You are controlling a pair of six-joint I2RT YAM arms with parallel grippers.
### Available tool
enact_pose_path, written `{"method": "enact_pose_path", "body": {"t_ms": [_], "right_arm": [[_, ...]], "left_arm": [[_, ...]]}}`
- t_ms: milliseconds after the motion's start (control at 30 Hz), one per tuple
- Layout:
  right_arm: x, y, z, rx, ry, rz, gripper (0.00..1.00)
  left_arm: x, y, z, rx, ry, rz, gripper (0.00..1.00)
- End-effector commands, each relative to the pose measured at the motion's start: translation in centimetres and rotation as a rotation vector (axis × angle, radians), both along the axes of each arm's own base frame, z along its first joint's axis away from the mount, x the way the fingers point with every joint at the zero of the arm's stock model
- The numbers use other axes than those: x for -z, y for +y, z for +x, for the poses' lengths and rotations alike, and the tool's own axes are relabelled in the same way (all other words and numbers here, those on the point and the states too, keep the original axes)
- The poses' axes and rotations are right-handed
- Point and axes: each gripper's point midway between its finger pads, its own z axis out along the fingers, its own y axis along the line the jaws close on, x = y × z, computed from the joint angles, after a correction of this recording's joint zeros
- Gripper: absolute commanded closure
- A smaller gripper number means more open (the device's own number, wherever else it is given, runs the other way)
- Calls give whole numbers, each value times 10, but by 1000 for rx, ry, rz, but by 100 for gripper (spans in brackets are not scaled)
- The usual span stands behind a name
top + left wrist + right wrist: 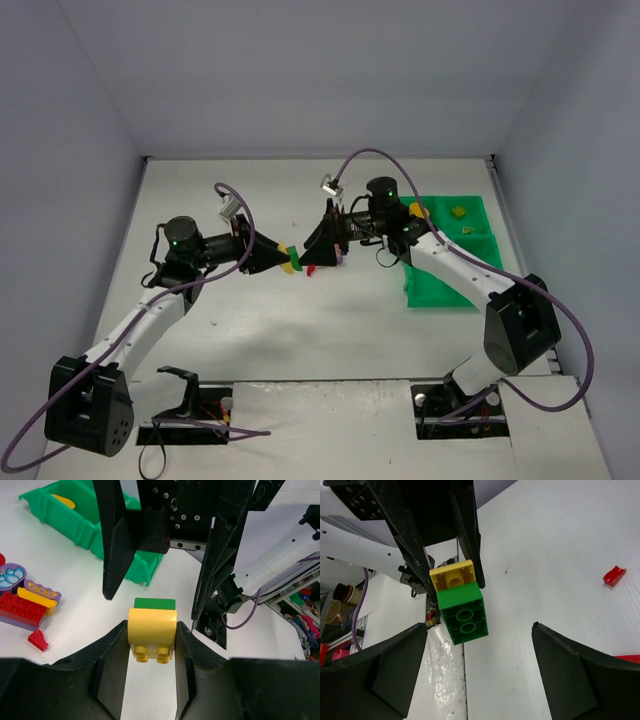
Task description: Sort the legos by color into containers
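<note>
Two joined pieces: the left gripper (286, 258) clamps the yellow brick (151, 626), and the right gripper (477, 630) faces the green brick (464, 615) with its fingers (395, 670) spread wide.

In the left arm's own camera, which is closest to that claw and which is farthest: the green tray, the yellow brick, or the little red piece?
1. Yellow brick: clamped between the left gripper's fingers.
2. Little red piece: lying on the table, lower left.
3. Green tray: upper left, farthest away.
</note>
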Motion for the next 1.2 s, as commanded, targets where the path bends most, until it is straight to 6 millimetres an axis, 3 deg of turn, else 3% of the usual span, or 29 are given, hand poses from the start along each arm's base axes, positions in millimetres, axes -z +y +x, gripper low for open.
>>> {"method": "enact_pose_path", "body": {"t_ms": [0, 433, 767, 1000, 1167], "right_arm": [[-27, 11, -9, -79, -93, 63, 18], [-28, 24, -7, -79, -131, 60, 44], [-28, 18, 0, -26, -158, 48, 80], [-26, -2, 9, -2, -153, 51, 96], [-23, -35, 29, 63, -144, 42, 100]], "left_arm": [[-43, -2, -8, 50, -187, -27, 100], [-40, -4, -9, 47, -165, -26, 100], [-32, -4, -9, 50, -141, -17, 100], [-26, -3, -10, 61, -141, 0, 100], [-22, -3, -11, 63, -139, 5, 100]]}}
